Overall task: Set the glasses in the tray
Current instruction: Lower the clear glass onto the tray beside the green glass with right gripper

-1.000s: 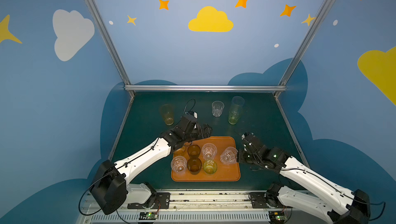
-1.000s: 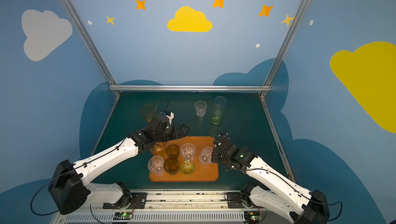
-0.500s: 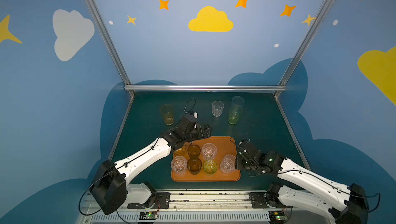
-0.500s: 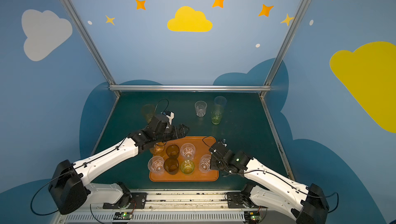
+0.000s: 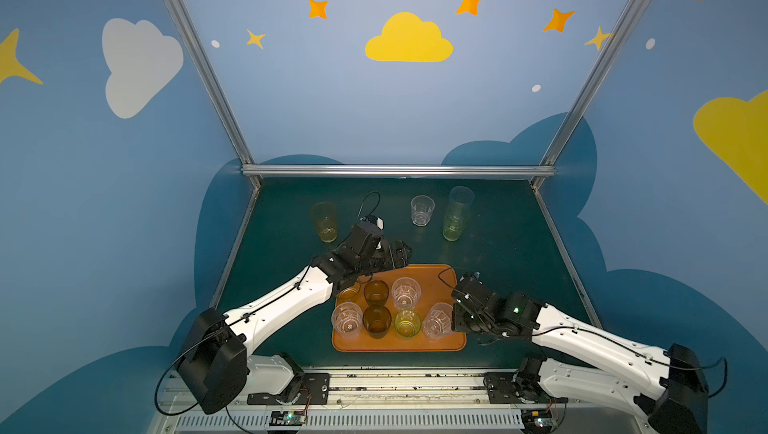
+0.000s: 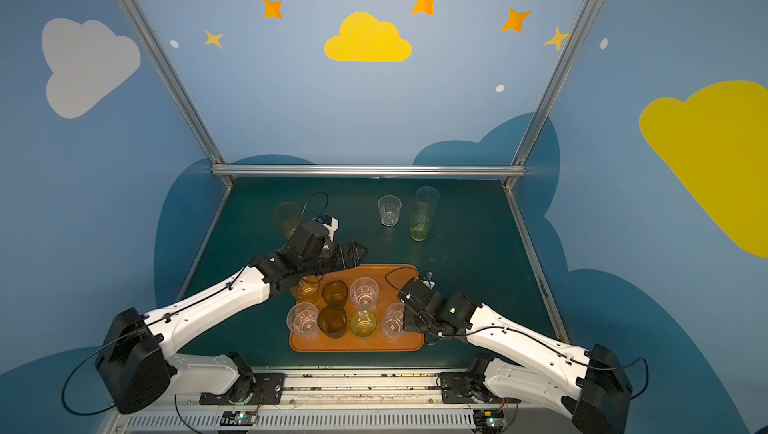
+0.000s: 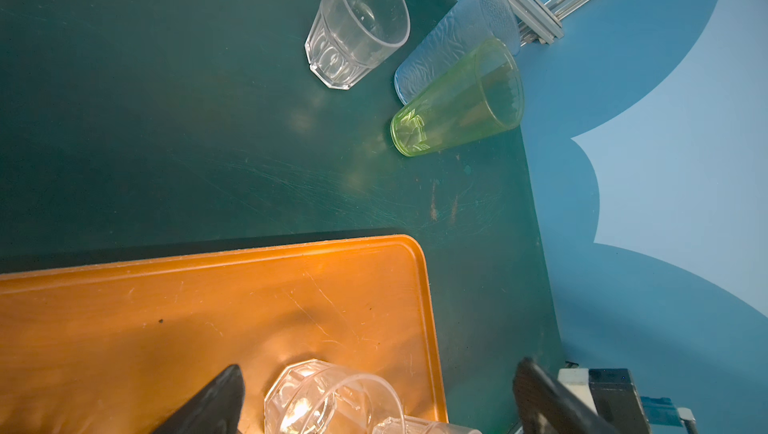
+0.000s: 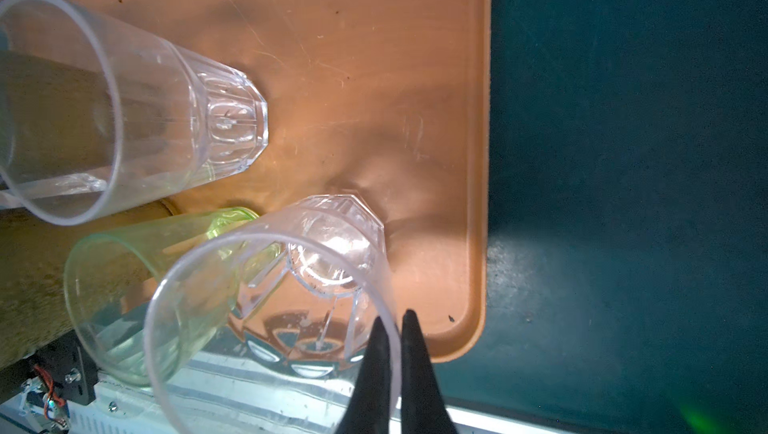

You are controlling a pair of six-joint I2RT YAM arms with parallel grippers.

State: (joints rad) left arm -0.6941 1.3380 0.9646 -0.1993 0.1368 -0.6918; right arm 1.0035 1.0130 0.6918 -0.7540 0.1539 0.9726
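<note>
The dark green table (image 5: pixel 519 253) spreads under both arms. On it lies the orange-brown tray (image 5: pixel 434 276), with its far edge under the left gripper (image 5: pixel 397 254) and its near right corner under the right gripper (image 8: pixel 394 316). The left gripper hangs with its jaws wide apart and nothing between them. The right gripper is pinched together on the rim of the held clear glass (image 8: pixel 332 245), one finger inside the wall and one outside. That glass is mouth up at the tray's near right corner; I cannot tell whether its base rests on the tray. Off the tray, beyond the left gripper, a tall amber glass (image 5: pixel 324 222) stands to its left. Further off to its right a tall greyish glass (image 5: pixel 460 199) stands with a tall green glass (image 5: pixel 453 226) right against its near side. Next to those two, on the side towards the left gripper, is an off-tray clear glass (image 5: pixel 422 210). On the tray, running away from the right gripper's fingers, are the yellow-green glass (image 5: pixel 407 323) just beside the held one, the near brown glass (image 5: pixel 377 322) and the near clear glass (image 5: pixel 347 320). Closer to the left gripper are the far clear glass (image 5: pixel 406 291), the far brown glass (image 5: pixel 376 291) and, partly under that arm, the short amber glass (image 6: pixel 308 291).
</note>
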